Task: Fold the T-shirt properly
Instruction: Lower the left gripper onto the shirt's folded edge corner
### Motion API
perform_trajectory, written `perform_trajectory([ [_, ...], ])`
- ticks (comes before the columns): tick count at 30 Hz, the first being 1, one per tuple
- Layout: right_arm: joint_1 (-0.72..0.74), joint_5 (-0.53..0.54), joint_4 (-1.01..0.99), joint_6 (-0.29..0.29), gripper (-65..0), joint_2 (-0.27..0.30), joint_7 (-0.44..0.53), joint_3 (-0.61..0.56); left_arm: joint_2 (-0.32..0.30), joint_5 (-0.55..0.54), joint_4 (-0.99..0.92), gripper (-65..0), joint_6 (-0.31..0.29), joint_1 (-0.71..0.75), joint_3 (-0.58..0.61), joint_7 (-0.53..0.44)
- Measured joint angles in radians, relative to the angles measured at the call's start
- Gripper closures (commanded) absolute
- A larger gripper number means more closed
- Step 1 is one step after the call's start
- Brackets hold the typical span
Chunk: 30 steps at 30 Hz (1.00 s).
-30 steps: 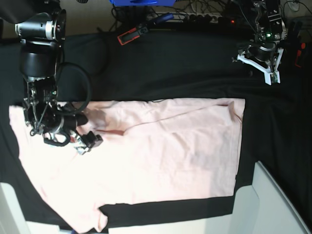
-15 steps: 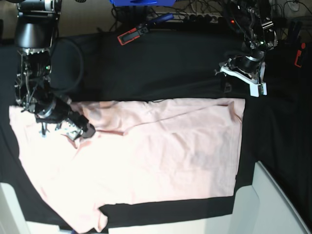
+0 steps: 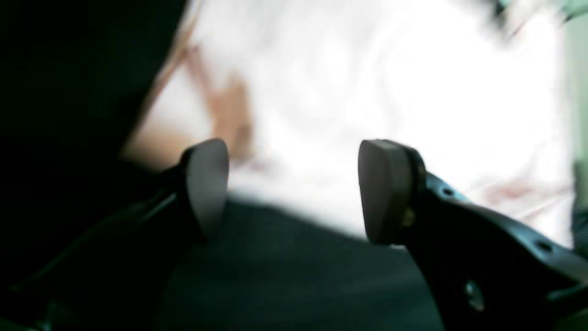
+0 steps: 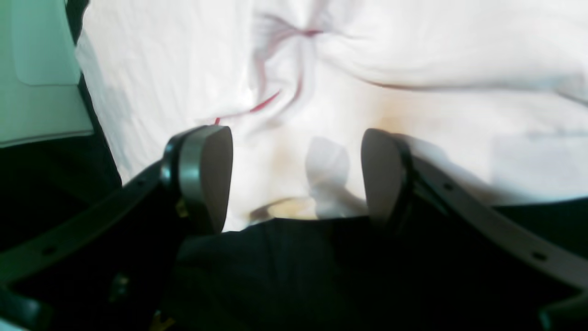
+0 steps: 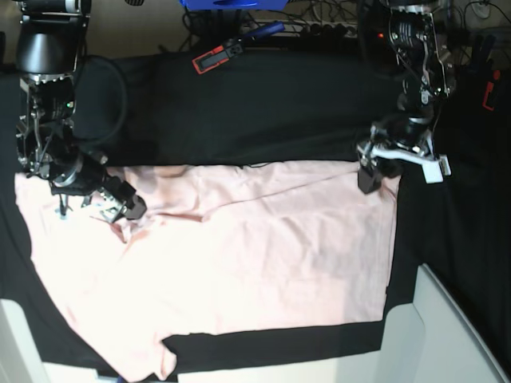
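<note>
The pale pink T-shirt [image 5: 263, 255] lies spread on the black table cloth [image 5: 279, 112], plain side up, with a sleeve at the lower left. My right gripper [image 5: 125, 209] is open low over the shirt's upper left part. In the right wrist view [image 4: 294, 177] the shirt [image 4: 328, 170] lies flat between the open fingers, not pinched. My left gripper [image 5: 372, 177] is open at the shirt's top right corner. In the blurred left wrist view [image 3: 296, 188] it hangs over black cloth with the shirt [image 3: 367, 69] just beyond it.
A red and black clamp tool [image 5: 219, 54] lies at the back. A blue object [image 5: 231, 4] and cables sit at the far edge. A red item [image 5: 491, 88] is at the right edge. White boards stand at the lower right [image 5: 447, 335] and lower left [image 5: 16, 343].
My left arm has come in from the back right to the shirt's top right corner. My right gripper has shifted a little left and back over the shirt's upper left part.
</note>
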Motion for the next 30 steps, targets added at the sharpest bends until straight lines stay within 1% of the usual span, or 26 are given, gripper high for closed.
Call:
perform_trajectory([
  [2,-0.006,0.000,0.000,0.000,-40.2,0.003,-0.001,0.001,-0.001,-0.058,-0.026,-40.6,0.000,-0.004,0.001,-0.002],
  [5,-0.008,0.000,0.000,0.000,-40.2,0.003,-0.003,0.002,0.000,-0.098,-0.059,-40.6,0.018,0.000,-0.001,0.008],
  [8,-0.008,0.000,0.000,0.000,-40.2,0.003,-0.003,0.002,0.009,-0.132,-0.058,-40.6,0.016,-0.013,-0.002,0.003],
  [12,-0.008,0.000,0.000,0.000,-40.2,0.003,-0.003,0.002,0.036,-0.133,-0.060,-40.6,0.010,-0.012,0.003,0.007],
  [16,-0.008,0.000,0.000,0.000,-40.2,0.003,-0.003,0.002,0.039,-0.135,-0.071,-40.6,0.012,-0.014,0.000,0.007],
  [21,-0.008,0.000,0.000,0.000,-40.2,0.003,-0.003,0.002,0.058,-0.135,-0.072,-40.6,0.012,-0.016,0.001,0.005],
  [30,-0.008,0.000,0.000,0.000,-40.2,0.003,-0.003,0.002,0.056,-0.135,-0.151,-40.6,0.015,-0.046,0.001,0.004],
])
